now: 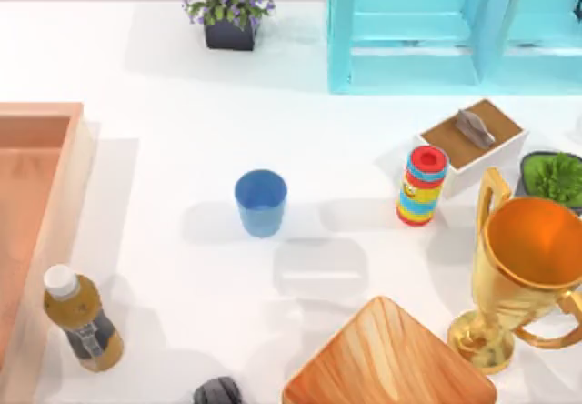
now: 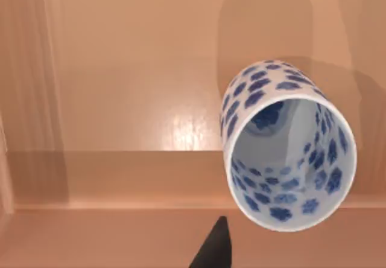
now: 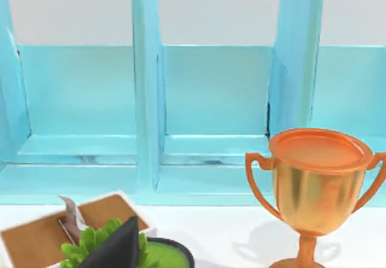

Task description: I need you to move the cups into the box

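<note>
Open table around blue cup (image 1: pixel 261 202) on all sides. Bottle (image 1: pixel 82 320) stands just beside box wall (image 1: pixel 75 163). Right side crowded: trophy (image 1: pixel 526 267), striped can (image 1: pixel 422 186), white box (image 1: pixel 473 142).

The blue cup (image 1: pixel 261 202) stands upright on the white table, near the middle, with its mouth open to the top. It is plain and a little narrower at the bottom. It is well apart from the box (image 1: pixel 56 190), which lies at the left edge of the table, with thick orange-tan walls and a reddish-brown floor. The white cup (image 2: pixel 286 147), with blue flowers, is seen tilted over the floor of the box (image 2: pixel 120 87).
</note>
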Motion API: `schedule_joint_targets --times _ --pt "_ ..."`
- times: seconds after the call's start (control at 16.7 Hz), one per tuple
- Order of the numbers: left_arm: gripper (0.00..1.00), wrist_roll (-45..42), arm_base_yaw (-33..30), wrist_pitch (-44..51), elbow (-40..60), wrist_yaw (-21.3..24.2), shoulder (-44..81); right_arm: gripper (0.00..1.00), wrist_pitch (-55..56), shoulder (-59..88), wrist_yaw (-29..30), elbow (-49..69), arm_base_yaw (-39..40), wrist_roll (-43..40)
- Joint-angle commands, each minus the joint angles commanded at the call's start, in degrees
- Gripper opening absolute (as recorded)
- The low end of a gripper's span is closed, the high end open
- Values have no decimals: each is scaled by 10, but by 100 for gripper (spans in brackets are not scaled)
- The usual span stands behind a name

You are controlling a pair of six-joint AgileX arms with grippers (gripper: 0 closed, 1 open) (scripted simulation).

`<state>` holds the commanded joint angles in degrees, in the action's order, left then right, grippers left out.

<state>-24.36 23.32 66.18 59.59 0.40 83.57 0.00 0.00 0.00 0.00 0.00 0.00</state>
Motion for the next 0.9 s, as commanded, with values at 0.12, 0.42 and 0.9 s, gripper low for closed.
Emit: schedule_joint_targets --times 0.12,0.42,0.9 --pt "90 0 0 0 0 0 0 100 0 0 0 0 0 0" --pt "100 0 0 0 0 0 0 100 0 0 0 0 0 0" --pt "100 0 -1 23 23 0 1 100 0 0 0 0 0 0"
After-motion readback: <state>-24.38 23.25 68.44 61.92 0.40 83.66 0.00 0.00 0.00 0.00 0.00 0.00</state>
